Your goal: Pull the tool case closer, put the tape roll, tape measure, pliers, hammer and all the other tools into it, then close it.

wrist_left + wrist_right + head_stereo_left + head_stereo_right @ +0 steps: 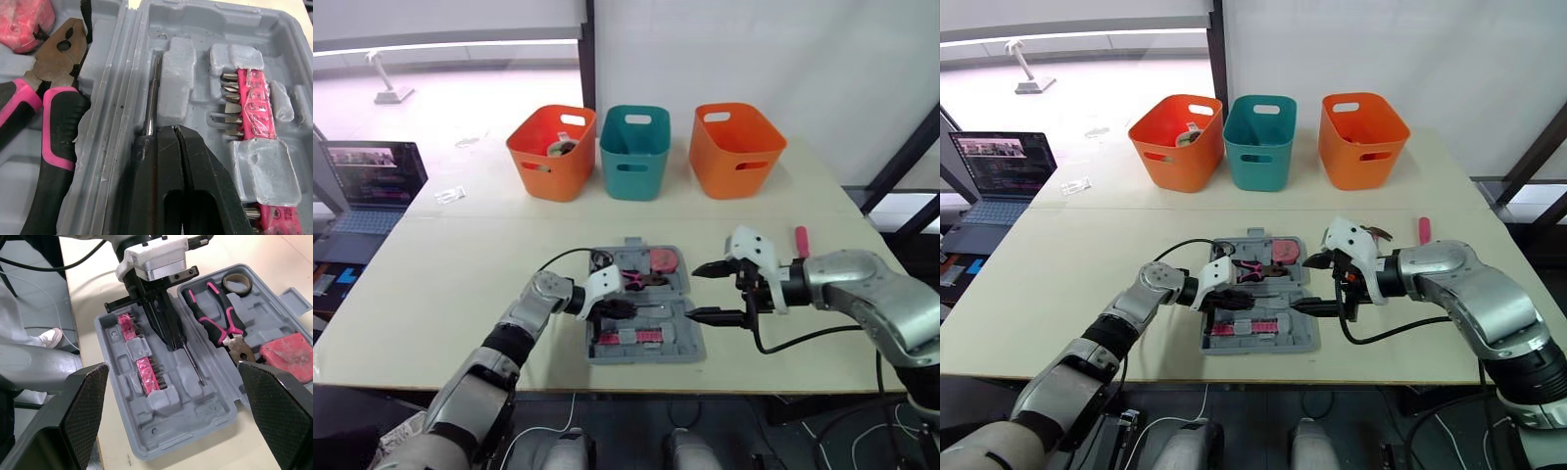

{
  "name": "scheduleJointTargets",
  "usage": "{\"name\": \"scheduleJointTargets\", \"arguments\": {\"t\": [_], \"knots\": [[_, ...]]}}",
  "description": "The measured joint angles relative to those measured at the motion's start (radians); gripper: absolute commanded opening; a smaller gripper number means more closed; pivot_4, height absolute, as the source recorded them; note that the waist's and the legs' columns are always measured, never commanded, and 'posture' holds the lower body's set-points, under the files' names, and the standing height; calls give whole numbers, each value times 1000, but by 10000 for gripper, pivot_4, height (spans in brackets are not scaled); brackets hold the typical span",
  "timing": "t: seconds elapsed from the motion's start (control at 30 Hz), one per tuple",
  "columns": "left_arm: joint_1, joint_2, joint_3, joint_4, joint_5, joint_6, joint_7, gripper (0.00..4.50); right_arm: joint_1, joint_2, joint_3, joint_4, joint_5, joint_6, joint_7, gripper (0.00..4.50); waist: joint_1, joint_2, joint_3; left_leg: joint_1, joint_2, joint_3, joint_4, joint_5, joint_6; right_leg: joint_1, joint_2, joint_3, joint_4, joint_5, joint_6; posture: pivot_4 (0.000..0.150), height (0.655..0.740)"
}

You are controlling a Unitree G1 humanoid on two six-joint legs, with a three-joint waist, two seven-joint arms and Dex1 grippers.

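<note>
Screwdriver lies in case slot, left gripper jaws pressed together beside its handle; right gripper, spread wide, should probably fetch pink-handled tool next.

The open tool case lies on the table before a row of three bins, pliers in its far half, a screwdriver in its near half.

The tabletop is bare left of the tool case. The left claw blocks the case's near half. The right claw, fingers spread, flanks its right edge.
</note>
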Motion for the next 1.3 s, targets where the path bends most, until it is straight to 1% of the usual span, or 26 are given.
{"name": "scheduleJointTargets", "arguments": {"t": [0.07,0.2,0.23,0.27,0.3,0.37,0.4,0.47,0.53,0.57,0.63,0.67,0.73,0.8,0.87,0.97,1.07,1.3], "knots": [[16,7,19,-58,-35,76,-13,250,19,0,-14,-1,5,-12,2,45000,-2,0,0,-2,0,0,0,0,0,-2,0,0,1,0,0,1500,7400],[39,36,104,-300,-160,259,-32,250,63,11,-51,20,-4,-111,24,45000,-6,0,0,-3,0,0,-1,0,0,-5,0,0,1,0,0,1500,7400],[39,53,135,-365,-190,303,-21,2705,68,11,-65,34,1,-129,40,45000,-7,0,0,-3,0,0,-1,0,0,-5,0,0,1,0,0,1500,7400],[38,61,152,-387,-203,318,-17,5940,72,11,-73,41,3,-133,44,45000,-7,0,0,-2,0,0,-1,0,0,-5,0,0,1,0,0,1500,7400],[43,76,169,-417,-214,339,-7,8070,71,16,-85,55,15,-132,50,45000,-8,0,0,-2,0,0,-1,0,0,-4,0,1,1,0,0,1500,7400],[118,155,248,-535,-260,396,31,17418,70,27,-131,133,54,-127,71,45000,-17,0,0,-1,1,0,-3,0,0,-4,1,1,1,0,0,1500,7400],[162,195,293,-569,-269,404,53,23209,79,27,-152,176,52,-140,72,45000,-20,0,0,0,1,0,-4,0,0,-4,1,1,1,0,0,1500,7400],[244,258,370,-600,-272,404,91,32771,110,28,-186,253,33,-182,74,45000,-17,0,0,0,1,0,-4,0,0,-4,1,1,1,0,0,1500,7400],[375,310,456,-630,-282,374,125,42814,164,43,-230,341,14,-261,84,45000,-10,0,0,0,1,2,-4,0,0,-4,0,2,0,0,0,1500,7400],[431,329,487,-634,-281,355,135,44612,181,54,-248,375,4,-300,85,45000,-9,0,0,-1,1,2,-4,0,0,-4,0,2,-1,0,0,1500,7400],[580,372,589,-637,-281,299,164,44612,236,73,-306,461,-9,-388,83,45000,-8,0,0,-1,1,2,-4,0,0,-4,0,2,-1,0,0,1500,7400],[668,382,680,-635,-288,271,186,44612,280,87,-359,520,-14,-441,83,45000,-7,0,0,-1,1,2,-5,0,0,-4,0,2,-2,0,0,1500,7400],[769,389,804,-624,-295,222,219,44612,327,106,-421,605,-18,-504,83,45000,-1,0,0,0,1,2,-5,0,0,-4,0,2,-2,0,-1,1500,7400],[862,365,891,-628,-313,156,245,44612,366,126,-462,648,-20,-573,92,45000,0,2,0,3,1,3,-5,0,0,1,-1,2,-4,0,-1,1500,7400],[951,310,959,-609,-336,89,272,44612,409,161,-519,700,-19,-654,92,45000,-3,2,0,13,1,5,-8,-1,0,11,-2,2,-8,-2,-4,1500,7400],[1029,258,1032,-532,-379,42,302,44612,448,204,-588,763,-19,-737,71,45000,-6,1,0,15,2,5,-8,-2,1,12,-1,2,-8,-2,-4,1500,7400],[1054,242,1069,-508,-414,10,321,44612,454,210,-596,796,-21,-763,66,45000,-6,1,-1,15,2,5,-8,-2,1,12,-1,2,-8,-2,-5,1500,7400],[1081,253,1092,-437,-440,-51,324,44612,425,215,-590,816,-19,-757,66,45000,-9,2,-1,15,2,5,-8,-2,1,12,-1,3,-8,-2,-5,1500,7400]]}}
